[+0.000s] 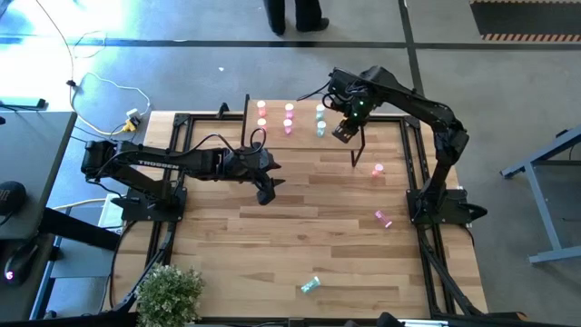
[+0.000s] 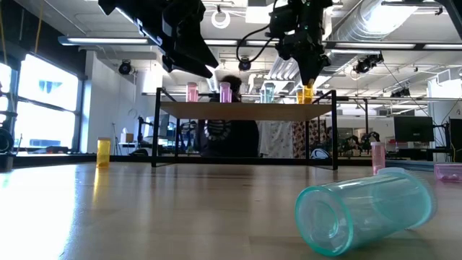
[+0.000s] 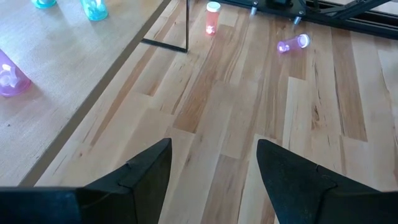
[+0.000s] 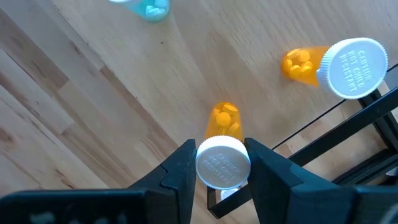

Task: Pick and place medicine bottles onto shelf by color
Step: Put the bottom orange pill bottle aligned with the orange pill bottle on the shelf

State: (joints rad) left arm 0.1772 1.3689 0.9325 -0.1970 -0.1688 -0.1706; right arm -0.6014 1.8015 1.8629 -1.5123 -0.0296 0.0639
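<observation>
The right end effector point(image 4: 222, 163) is clamped on the white cap of an orange pill bottle point(image 4: 224, 122), held upright over the shelf's point(image 1: 304, 136) right end, apparently so it lands beside the orange bottle already standing there point(image 4: 336, 62), colour kept with colour; pink bottles point(image 1: 261, 113) and teal ones point(image 1: 320, 120) stand in their own groups farther left along the board; the left end effector point(image 3: 212, 171) hangs over the tabletop point(image 1: 300, 227) just in front of the shelf, fingers apart and empty; loose bottles wait on the planks, one pink upright point(image 1: 379, 169), one pink on its side point(image 1: 383, 218), one teal toppled near the front edge point(image 1: 310, 285); whether the held bottle's base touches the board cannot be told, and the high view hides it behind the wrist.
</observation>
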